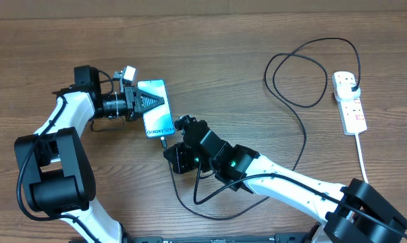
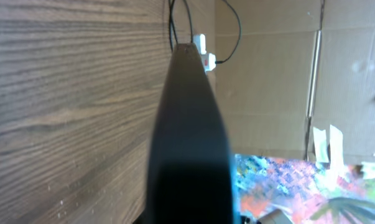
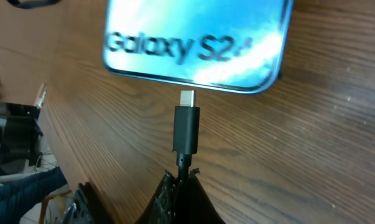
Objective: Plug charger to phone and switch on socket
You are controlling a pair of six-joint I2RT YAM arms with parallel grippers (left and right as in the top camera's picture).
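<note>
Step in hand: plugging in. My left claw (image 1: 151, 101), fingers pressed together, holds the phone (image 1: 159, 123) up above the desk (image 1: 223, 40). My right claw (image 3: 182, 182) pinches the charger (image 3: 186, 127), its tip just short of the phone's bottom edge. Next, I judge, I must align the tip and push straight in. The socket (image 1: 351, 108) sits far right.

Brown wood-grain laminate table (image 1: 210, 40), grain running lengthwise. Beyond its far edge, in the left wrist view: plain tan cardboard wall (image 2: 268, 74) with a vertical crease; white tape strips (image 2: 329, 143) low on it; multicoloured painted patch (image 2: 287, 186) below, blurred.
</note>
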